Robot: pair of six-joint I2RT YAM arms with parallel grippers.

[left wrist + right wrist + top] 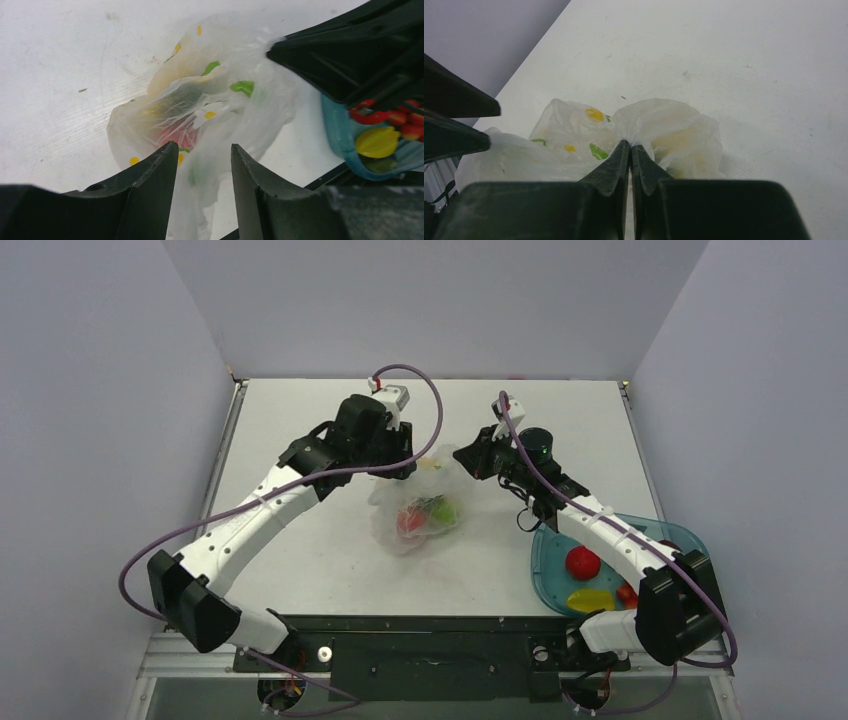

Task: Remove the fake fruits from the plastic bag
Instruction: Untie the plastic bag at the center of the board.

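Note:
The plastic bag (420, 510) lies crumpled at the table's middle, printed with small yellow and green marks. Through its film I see a red fruit (410, 521) and a green fruit (443, 511). My left gripper (403, 468) is at the bag's upper left edge. In the left wrist view it (202, 147) is open, with loose bag film (210, 100) between the jaws and a red fruit (175, 135) beyond. My right gripper (462, 458) is at the bag's upper right. In the right wrist view it (630, 145) is shut on a pinch of the bag (659, 120).
A teal translucent tray (540, 575) sits at the front right, under my right arm. It holds a red round fruit (582, 562), a yellow fruit (590, 599) and a small red piece (627, 593). The tray (335, 130) also shows in the left wrist view.

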